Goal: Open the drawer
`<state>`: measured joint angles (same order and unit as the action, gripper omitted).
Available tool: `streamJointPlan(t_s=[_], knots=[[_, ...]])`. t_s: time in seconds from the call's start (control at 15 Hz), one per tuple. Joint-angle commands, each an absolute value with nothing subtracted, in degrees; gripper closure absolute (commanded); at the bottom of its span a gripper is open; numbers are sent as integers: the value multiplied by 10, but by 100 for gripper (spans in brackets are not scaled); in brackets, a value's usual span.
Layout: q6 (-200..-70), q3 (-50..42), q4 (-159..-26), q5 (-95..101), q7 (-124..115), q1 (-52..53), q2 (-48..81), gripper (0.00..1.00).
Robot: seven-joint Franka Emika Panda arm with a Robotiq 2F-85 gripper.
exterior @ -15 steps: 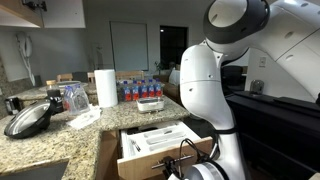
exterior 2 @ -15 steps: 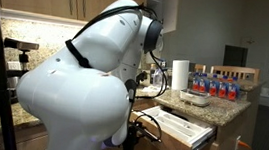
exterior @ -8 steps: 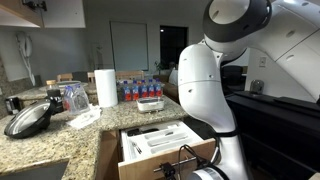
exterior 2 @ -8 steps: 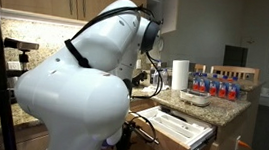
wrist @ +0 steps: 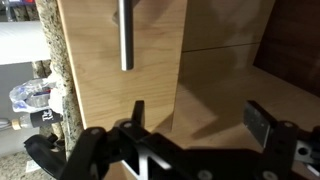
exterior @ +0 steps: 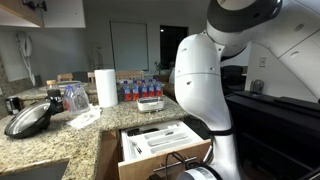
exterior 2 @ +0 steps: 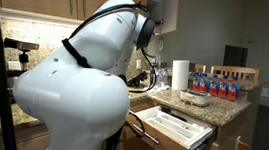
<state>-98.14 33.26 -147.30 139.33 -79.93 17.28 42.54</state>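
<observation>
the drawer [exterior: 150, 163] stands pulled out, its wood front just ahead of the fingers [wrist: 262, 121]; its bar handle [wrist: 125, 35] lies beyond them, untouched. the fingers are spread wide, holding nothing.

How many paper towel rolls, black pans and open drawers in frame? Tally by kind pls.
Paper towel roll: 1
Black pan: 1
Open drawer: 1
Total: 3
</observation>
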Motion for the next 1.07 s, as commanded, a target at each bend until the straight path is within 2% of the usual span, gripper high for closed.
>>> streamJointPlan(t_s=[0.0,0.27,0.6,1.0], knots=[[-1046,355,-1486,1371,-771,153,353,0],[-1133,362,-1481,1335,-747,144,309,0],[-1358,376,-1443,1191,-664,114,208,0],[-1467,351,-1412,1022,-600,131,114,0]])
